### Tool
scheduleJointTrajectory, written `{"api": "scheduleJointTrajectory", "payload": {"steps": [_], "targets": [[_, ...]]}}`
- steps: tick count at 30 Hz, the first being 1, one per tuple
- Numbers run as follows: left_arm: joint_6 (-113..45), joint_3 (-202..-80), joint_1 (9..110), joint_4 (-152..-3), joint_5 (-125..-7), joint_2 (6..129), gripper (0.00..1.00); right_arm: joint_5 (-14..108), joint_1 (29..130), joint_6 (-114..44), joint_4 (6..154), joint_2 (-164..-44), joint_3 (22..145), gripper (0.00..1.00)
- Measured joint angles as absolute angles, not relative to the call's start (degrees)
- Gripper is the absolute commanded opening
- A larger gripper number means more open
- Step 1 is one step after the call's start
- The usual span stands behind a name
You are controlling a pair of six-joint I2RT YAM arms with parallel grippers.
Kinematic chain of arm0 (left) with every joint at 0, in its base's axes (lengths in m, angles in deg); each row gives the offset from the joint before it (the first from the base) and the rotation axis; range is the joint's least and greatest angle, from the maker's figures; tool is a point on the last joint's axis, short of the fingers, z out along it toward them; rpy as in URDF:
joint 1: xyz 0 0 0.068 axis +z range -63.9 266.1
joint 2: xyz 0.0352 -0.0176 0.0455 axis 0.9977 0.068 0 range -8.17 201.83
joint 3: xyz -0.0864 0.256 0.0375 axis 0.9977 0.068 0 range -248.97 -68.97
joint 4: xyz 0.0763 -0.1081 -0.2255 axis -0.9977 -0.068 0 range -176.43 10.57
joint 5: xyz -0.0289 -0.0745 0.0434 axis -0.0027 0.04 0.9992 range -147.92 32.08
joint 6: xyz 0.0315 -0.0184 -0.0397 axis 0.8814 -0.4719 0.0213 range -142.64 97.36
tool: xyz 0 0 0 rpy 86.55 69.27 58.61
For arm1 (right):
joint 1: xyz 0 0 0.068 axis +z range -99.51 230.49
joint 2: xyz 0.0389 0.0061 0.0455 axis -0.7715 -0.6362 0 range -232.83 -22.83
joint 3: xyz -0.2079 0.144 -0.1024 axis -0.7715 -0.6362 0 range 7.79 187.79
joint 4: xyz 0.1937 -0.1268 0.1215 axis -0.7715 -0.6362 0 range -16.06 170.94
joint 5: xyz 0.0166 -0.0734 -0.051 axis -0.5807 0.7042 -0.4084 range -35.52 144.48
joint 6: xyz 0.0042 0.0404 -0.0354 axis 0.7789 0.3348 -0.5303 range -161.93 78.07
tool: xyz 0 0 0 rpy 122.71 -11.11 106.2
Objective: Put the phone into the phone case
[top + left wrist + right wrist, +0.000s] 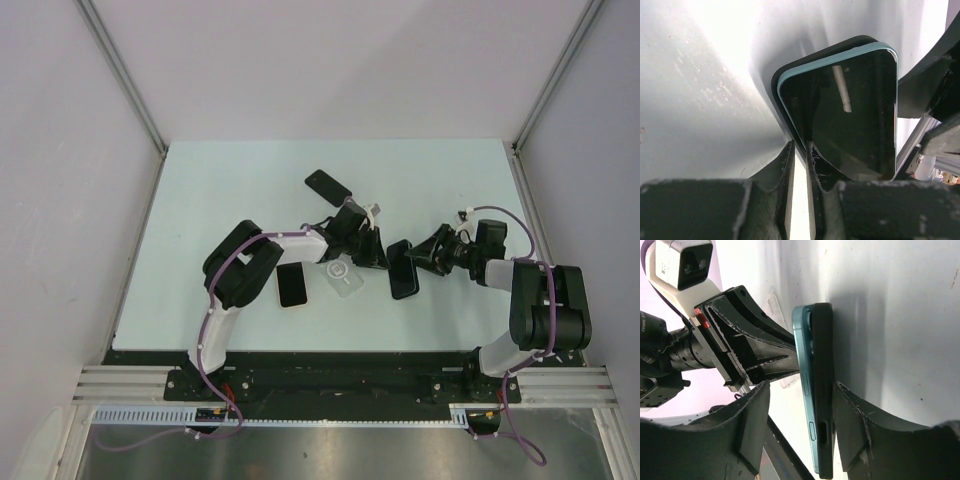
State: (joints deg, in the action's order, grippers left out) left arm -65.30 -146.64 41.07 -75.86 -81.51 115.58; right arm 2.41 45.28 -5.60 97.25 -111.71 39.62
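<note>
Phone (850, 115) is the teal-edged one, backed by the black case (826, 365). From the side the teal edge stands proud of the case, so I wouldn't call it seated. The pair sits a bit right of the worktop's (200, 200) middle, closer to the near edge than the far one.

My right pincer (801, 387) is straddling both. The fingers are apart: the one on the case side is right at the case, and the other is clear of the teal side.

My left pincer (801, 150) comes in from the other side with its fingers nearly together, just a thin slit between them. The tips are at the phone's long edge. Can't tell if they're nipping anything.

Just left of the phone there's a clear piece with a ring (343, 275). Further left is a black slab (292, 285), and another slab (328, 185) lies toward the far edge.
</note>
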Motion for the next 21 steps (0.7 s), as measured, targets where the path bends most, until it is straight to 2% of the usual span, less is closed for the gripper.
{"api": "scheduleJointTrajectory", "payload": {"steps": [5,8,11,14,15,18,19,21], "targets": [[-65.30,-145.76,41.28,-75.07,-82.01,115.56,0.20,2.82,45.32,-6.49,95.63,-111.73,39.62,0.39],[-65.30,-145.57,41.28,-74.79,-82.10,115.56,0.20,2.91,45.54,-7.10,94.43,-111.82,39.62,0.40],[-65.30,-145.54,41.26,-74.61,-82.10,115.56,0.20,3.35,45.78,-8.37,92.44,-111.86,39.62,0.47],[-65.28,-145.54,41.15,-74.44,-82.08,115.56,0.20,4.11,45.98,-10.08,90.26,-111.88,39.71,0.48],[-65.28,-145.54,41.11,-74.46,-82.08,115.58,0.20,4.49,46.02,-10.54,89.56,-111.88,39.80,0.45],[-65.28,-145.52,40.87,-74.46,-82.08,115.58,0.20,5.84,46.24,-11.94,87.81,-111.88,40.04,0.28],[-65.28,-145.52,40.87,-74.48,-82.10,115.58,0.21,6.28,46.28,-12.42,87.31,-111.88,40.06,0.20],[-65.28,-145.50,40.85,-74.50,-82.12,115.58,0.21,6.76,46.39,-13.22,86.80,-111.88,40.06,0.10]]}}
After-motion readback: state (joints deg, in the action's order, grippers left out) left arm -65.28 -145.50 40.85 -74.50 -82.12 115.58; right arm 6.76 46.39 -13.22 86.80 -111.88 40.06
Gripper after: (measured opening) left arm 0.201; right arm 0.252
